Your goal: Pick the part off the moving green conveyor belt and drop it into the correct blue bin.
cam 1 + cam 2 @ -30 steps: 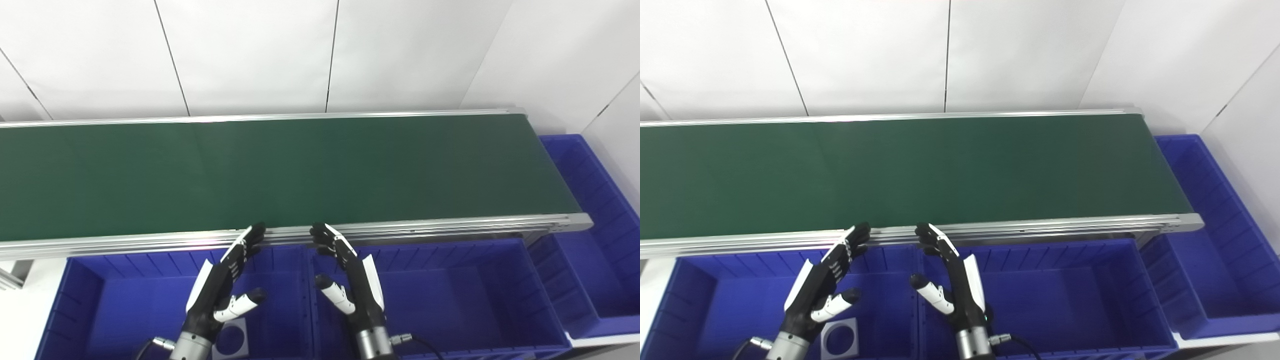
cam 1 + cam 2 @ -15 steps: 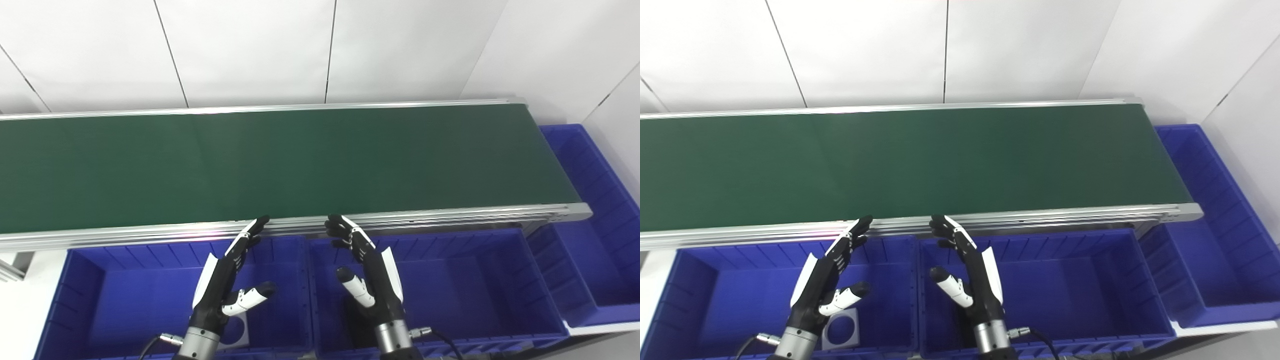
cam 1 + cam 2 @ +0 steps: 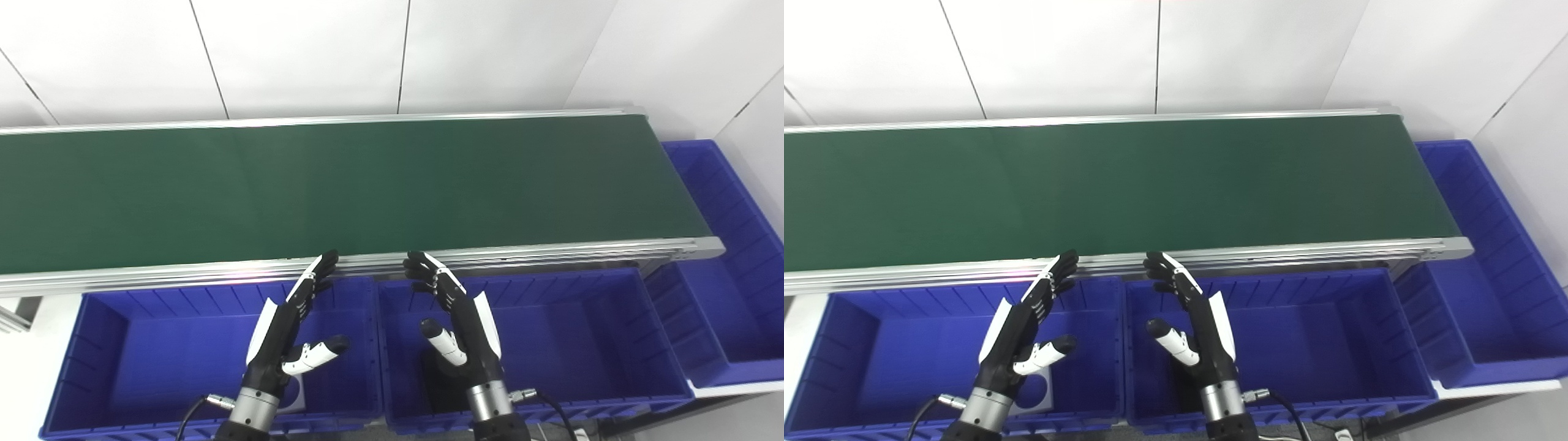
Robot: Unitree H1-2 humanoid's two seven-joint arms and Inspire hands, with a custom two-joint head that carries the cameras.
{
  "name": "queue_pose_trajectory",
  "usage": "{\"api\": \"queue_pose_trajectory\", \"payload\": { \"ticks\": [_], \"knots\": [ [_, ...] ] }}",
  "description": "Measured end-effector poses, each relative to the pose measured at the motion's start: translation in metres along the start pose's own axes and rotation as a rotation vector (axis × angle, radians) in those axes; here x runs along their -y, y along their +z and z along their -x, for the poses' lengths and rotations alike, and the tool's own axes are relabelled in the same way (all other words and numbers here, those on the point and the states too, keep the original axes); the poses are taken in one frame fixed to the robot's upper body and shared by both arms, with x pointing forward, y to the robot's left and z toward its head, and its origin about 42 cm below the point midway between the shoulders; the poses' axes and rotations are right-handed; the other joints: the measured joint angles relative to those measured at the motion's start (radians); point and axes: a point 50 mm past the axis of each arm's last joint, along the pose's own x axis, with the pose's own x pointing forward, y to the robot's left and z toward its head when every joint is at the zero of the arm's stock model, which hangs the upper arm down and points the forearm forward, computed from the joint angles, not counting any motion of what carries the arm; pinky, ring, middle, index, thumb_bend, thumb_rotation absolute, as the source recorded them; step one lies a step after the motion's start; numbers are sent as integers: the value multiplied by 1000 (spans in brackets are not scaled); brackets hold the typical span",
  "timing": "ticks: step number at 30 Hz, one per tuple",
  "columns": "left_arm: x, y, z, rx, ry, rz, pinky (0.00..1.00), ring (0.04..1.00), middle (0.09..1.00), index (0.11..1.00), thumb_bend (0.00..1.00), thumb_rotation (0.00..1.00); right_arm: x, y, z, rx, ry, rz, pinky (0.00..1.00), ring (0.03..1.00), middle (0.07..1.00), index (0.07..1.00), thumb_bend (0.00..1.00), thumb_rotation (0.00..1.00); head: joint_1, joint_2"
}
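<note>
The green conveyor belt (image 3: 367,184) runs left to right across the view and carries no part. My left hand (image 3: 288,327) hovers open over the left blue bin (image 3: 122,343), fingertips near the belt's front rail. My right hand (image 3: 456,321) hovers open over the middle blue bin (image 3: 582,337), also holding nothing. A white square plate with a round hole (image 3: 1038,392) lies on the left bin's floor, partly hidden by my left hand. A dark flat part (image 3: 441,383) rests on the middle bin's floor under my right wrist.
A third blue bin (image 3: 716,294) stands at the belt's right end. An aluminium rail (image 3: 551,252) edges the belt's near side. White wall panels rise behind the belt and at the right.
The camera has tilted down, so the whole scene has shifted up. Both hands stay open and side by side over the bins; the belt stays bare.
</note>
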Motion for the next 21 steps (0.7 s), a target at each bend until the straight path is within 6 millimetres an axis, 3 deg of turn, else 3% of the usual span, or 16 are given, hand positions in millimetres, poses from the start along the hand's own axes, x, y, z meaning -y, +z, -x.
{"api": "queue_pose_trajectory", "payload": {
  "ticks": [1,6,11,21],
  "knots": [
    [0,0,0,2,3,9,907,930,939,923,841,696,1,1,0,5,-2,3,781,830,817,850,884,953,27,-8],
    [0,0,0,1,1,12,895,914,934,934,869,709,5,3,-2,14,-8,7,758,829,821,852,889,954,25,-21],
    [1,0,0,-1,-3,62,872,884,912,962,892,675,4,1,0,4,0,9,748,815,819,846,882,956,40,-64],
    [12,-11,4,-45,-26,96,838,859,864,877,930,702,6,-13,7,-40,9,30,744,798,819,849,855,947,72,-109]
  ]
}}
